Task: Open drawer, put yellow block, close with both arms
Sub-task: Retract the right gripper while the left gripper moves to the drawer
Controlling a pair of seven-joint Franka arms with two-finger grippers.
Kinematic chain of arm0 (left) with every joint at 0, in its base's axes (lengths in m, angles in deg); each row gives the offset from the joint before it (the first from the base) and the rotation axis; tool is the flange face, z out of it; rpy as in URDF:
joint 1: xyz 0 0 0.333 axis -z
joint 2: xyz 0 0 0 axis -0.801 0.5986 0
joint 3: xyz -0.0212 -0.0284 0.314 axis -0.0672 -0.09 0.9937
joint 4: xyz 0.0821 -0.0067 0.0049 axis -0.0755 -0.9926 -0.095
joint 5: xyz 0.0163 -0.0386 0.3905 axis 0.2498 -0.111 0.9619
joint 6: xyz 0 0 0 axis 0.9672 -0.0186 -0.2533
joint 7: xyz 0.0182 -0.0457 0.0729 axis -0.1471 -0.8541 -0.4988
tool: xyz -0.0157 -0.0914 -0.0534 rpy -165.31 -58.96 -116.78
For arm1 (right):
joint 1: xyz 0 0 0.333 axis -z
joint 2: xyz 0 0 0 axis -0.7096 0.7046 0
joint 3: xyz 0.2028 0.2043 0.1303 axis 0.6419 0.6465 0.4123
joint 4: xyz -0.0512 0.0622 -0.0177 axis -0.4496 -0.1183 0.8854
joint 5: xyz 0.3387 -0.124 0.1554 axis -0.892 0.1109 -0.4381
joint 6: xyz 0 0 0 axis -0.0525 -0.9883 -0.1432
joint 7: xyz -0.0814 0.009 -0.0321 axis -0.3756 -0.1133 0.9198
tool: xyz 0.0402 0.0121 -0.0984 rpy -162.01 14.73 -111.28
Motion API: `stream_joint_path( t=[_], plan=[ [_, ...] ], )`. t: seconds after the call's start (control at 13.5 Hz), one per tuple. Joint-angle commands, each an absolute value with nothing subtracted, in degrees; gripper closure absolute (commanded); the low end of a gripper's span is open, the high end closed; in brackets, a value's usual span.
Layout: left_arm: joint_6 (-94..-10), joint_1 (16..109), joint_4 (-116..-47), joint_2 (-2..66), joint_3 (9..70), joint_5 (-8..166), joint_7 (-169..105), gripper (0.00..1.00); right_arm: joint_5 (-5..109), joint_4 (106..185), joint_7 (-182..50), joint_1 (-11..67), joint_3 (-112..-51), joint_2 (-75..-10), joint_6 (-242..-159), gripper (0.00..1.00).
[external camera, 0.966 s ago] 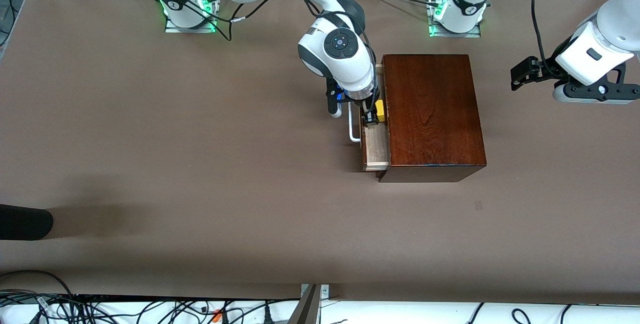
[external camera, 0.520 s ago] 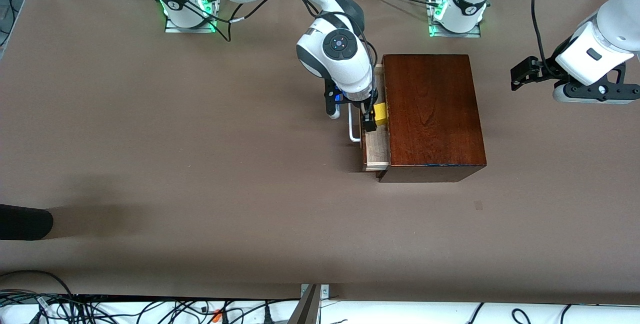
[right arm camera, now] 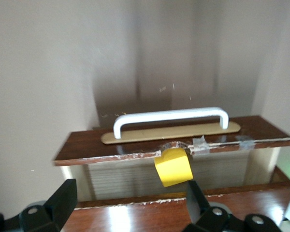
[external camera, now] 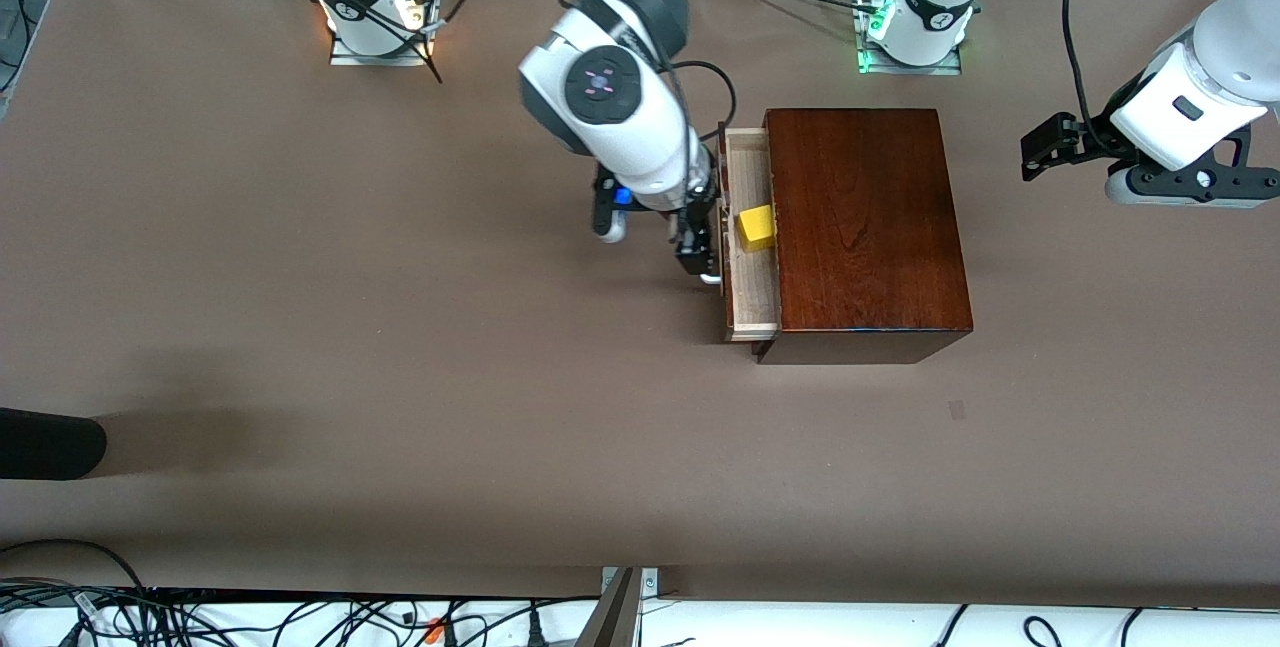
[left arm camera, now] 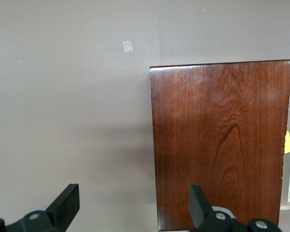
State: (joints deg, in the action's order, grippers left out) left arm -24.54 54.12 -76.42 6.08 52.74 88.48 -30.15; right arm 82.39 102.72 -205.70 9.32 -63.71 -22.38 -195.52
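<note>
Brown matting covers the table (external camera: pixel 400 347), and the glossy wooden box (external camera: pixel 865 227) stands on it as the fixed reference. The right gripper (external camera: pixel 695 247) hangs over the white handle (right arm camera: pixel 170 117) at the drawer's front, fingers spread wide and holding nothing; its arm reaches down from its base with the wrist pointing at the table. The yellow block (external camera: pixel 756 227) lies free inside the drawer (external camera: pixel 752 297), about midway along the pale tray and close against the box, so the placing looks done. The drawer stands pulled out of the box, leaving the closing push as the remaining step. The left gripper (external camera: pixel 1045 145) waits beside the box toward the left arm's end of the table, fingers parted and empty, its forearm held level.
</note>
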Motion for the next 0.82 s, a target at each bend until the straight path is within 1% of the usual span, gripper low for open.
stream_joint_path(
  t=[0.0,0.15,0.22,0.3,0.45,0.59,0.74],
  plan=[
    [-23.5,54.4,-74.9,6.4,52.4,87.9,-30.2,0.00,81.2,103.4,-193.8,12.8,-63.7,-27.4,-185.5,0.00],
    [-23.5,54.5,-73.6,6.8,51.3,87.8,-29.6,0.00,81.3,103.8,-175.9,17.2,-64.1,-31.0,-173.5,0.00],
    [-23.4,54.6,-73.2,7.6,50.1,87.8,-29.7,0.00,81.6,104.3,-166.3,19.3,-64.9,-32.4,-168.8,0.00],
    [-23.4,54.5,-72.8,7.8,47.5,87.8,-29.6,0.00,81.6,105.3,-158.2,20.5,-67.5,-34.3,-166.1,0.00],
    [-24.0,54.6,-72.6,9.1,42.5,88.0,-30.9,0.00,81.3,109.5,-138.1,20.8,-75.4,-39.5,-162.2,0.00],
    [-26.7,54.5,-72.8,9.7,38.0,87.9,-36.4,0.00,81.3,116.9,-118.0,20.8,-83.8,-46.0,-161.8,0.00],
    [-26.9,55.3,-72.4,11.7,35.2,87.8,-37.2,0.00,81.6,122.2,-103.2,20.7,-90.3,-50.3,-162.3,0.00]
  ],
)
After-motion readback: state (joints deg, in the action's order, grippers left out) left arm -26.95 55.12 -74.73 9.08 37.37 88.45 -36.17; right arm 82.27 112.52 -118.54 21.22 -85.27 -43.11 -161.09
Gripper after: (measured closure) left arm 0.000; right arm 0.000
